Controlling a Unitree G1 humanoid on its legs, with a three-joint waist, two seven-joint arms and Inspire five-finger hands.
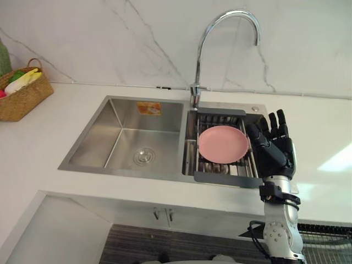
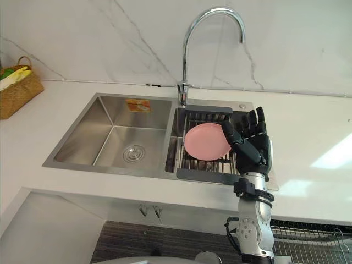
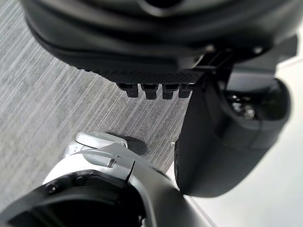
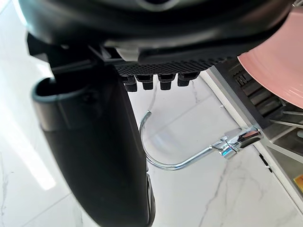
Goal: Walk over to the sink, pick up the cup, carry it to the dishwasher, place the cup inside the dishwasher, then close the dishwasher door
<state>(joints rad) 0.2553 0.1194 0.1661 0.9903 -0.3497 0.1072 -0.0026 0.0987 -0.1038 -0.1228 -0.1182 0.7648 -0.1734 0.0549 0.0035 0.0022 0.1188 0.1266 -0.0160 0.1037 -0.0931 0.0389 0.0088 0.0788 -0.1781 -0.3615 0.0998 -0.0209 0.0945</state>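
Left hand: over the floor, fingers straight, holding nothing. Right hand: raised over the right side of the sink, fingers straight and spread, empty, just beside the right rim of 1 pink plate. The plate lies in a rack in the right basin of the sink. Behind: faucet. Far left corner: basket.

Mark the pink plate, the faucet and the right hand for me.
pink plate (image 1: 223,143): left eye view, middle of its face.
faucet (image 1: 194,93): left eye view, its base below the curved neck.
right hand (image 1: 275,151): left eye view, its palm.
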